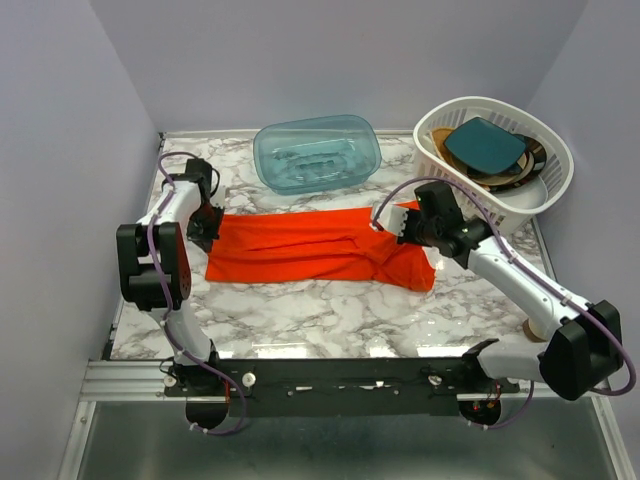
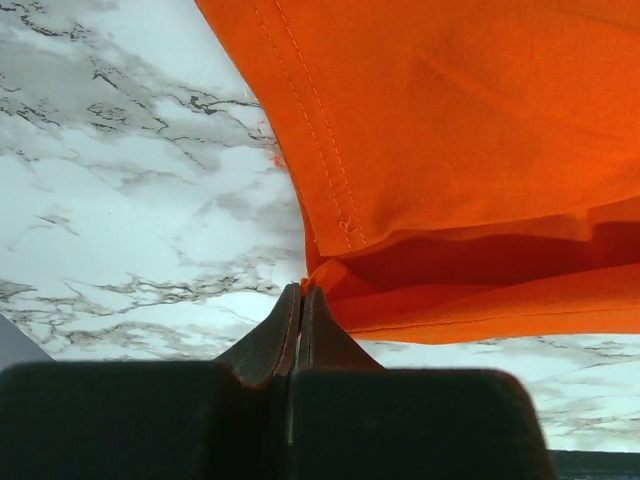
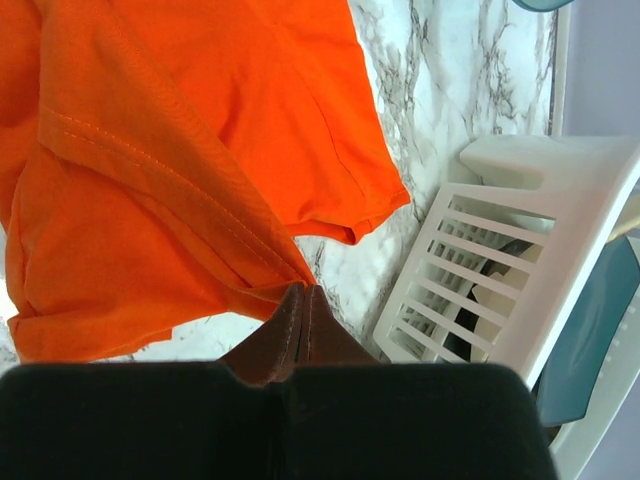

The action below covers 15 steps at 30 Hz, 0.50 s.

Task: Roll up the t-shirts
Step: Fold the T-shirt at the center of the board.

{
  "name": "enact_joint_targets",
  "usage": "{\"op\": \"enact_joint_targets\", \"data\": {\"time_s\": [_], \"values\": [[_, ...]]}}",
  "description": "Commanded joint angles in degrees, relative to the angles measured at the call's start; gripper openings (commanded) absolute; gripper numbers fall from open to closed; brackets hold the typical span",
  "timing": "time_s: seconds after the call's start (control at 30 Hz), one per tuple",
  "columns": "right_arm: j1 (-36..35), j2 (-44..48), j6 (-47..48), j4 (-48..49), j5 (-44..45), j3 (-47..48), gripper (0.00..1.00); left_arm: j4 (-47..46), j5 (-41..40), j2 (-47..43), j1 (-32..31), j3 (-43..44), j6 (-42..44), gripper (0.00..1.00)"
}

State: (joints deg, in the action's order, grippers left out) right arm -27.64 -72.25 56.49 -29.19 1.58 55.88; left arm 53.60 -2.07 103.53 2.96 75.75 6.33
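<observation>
Left claw (image 2: 300, 300) is pressed together on a hem corner of the t-shirt (image 1: 310, 250). Right claw (image 3: 303, 300) is clamped on the opposite end, near the basket (image 1: 520, 212). Between them the t-shirt lies as a long folded band across the bench (image 1: 300, 315), just in front of the tub (image 1: 317, 152).
</observation>
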Motion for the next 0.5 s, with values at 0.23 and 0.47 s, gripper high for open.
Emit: {"op": "enact_joint_targets", "data": {"time_s": [0.23, 0.47], "values": [[2.1, -7.6, 1.5, 6.8, -0.4, 2.8, 0.01, -1.3, -0.4, 3.6, 0.6, 3.4, -0.9, 0.0], [2.1, -11.9, 0.4, 8.1, -0.5, 5.4, 0.01, -1.8, -0.7, 3.9, 0.6, 4.1, -1.4, 0.0]]}}
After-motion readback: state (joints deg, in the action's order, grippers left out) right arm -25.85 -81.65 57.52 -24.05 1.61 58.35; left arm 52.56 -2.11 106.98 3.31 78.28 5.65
